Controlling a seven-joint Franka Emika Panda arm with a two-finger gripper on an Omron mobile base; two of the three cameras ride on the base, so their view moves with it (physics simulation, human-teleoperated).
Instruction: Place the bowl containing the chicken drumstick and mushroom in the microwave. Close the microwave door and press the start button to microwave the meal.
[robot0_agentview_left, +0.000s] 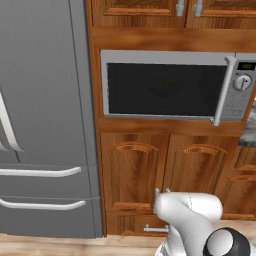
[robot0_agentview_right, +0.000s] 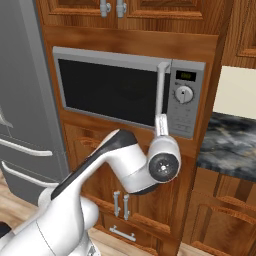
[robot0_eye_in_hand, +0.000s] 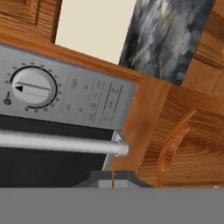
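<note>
Wood cabinets frame the microwave (robot0_agentview_right: 129, 95); its microwave door (robot0_agentview_left: 165, 87) is closed, start seemingly left. My clenched, empty end effector (robot0_eye_in_hand: 113, 180) sits at the handle's 6 o'clock end

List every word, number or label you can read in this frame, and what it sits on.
None can be read.
Display on the microwave control panel: green digits, too blurred to read.
Marks around the dial: too small to read.
Button labels beside the dial: faint and blurred, not readable.
Fridge and wooden cabinets: no text.
</note>
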